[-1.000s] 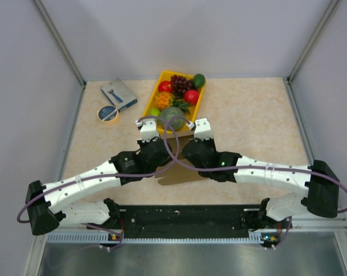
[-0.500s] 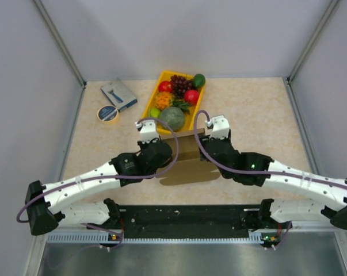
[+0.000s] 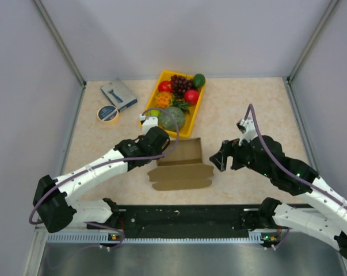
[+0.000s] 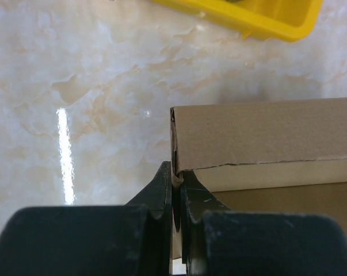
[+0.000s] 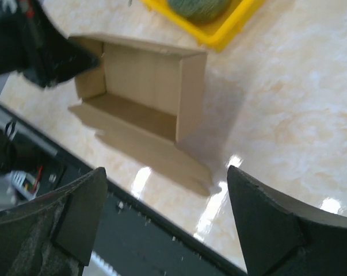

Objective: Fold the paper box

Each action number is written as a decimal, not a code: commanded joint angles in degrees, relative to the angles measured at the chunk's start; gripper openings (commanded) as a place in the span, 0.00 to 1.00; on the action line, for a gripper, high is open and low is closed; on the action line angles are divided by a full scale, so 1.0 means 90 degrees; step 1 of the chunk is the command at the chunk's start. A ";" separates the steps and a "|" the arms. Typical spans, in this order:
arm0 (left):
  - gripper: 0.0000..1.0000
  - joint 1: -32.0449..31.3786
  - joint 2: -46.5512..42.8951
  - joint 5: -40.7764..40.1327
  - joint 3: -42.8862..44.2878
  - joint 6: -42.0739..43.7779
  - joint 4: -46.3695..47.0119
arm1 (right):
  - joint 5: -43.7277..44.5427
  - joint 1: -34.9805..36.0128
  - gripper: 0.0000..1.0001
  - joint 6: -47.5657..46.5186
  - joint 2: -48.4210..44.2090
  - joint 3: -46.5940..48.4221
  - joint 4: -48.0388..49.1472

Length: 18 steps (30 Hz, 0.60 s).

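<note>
Pinching the left end wall of the paper box (image 3: 182,164) close to its far corner, the left gripper (image 4: 174,179) had its fingers pressed together on the thin cardboard edge. The box was held up above the middle of the table (image 3: 248,109), just in front of the yellow tray (image 3: 148,107). Its far side and both ends were raised, and a long flap stuck out toward the arm bases. The right gripper (image 3: 222,156) hung to the right of the box, apart from it, fingers spread wide and holding nothing. A tape roll (image 3: 108,113) and a small box (image 3: 119,94) lay at the far left.
</note>
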 commanded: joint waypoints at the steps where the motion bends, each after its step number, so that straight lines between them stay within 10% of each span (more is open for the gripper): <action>1: 0.00 0.0496 0.0013 0.1322 0.0368 0.0553 -0.0653 | -0.2004 -0.0283 0.86 -0.0104 0.0039 -0.0321 -0.0401; 7: 0.00 0.1161 0.0618 0.2474 0.0486 0.0438 -0.1258 | -0.2397 -0.0323 0.90 0.0453 0.0363 -0.1004 -0.0227; 18: 0.00 0.1317 0.1107 0.2390 -0.0041 -0.0157 -0.0750 | -0.2996 -0.1056 0.87 0.1535 -0.0621 -0.4420 0.4012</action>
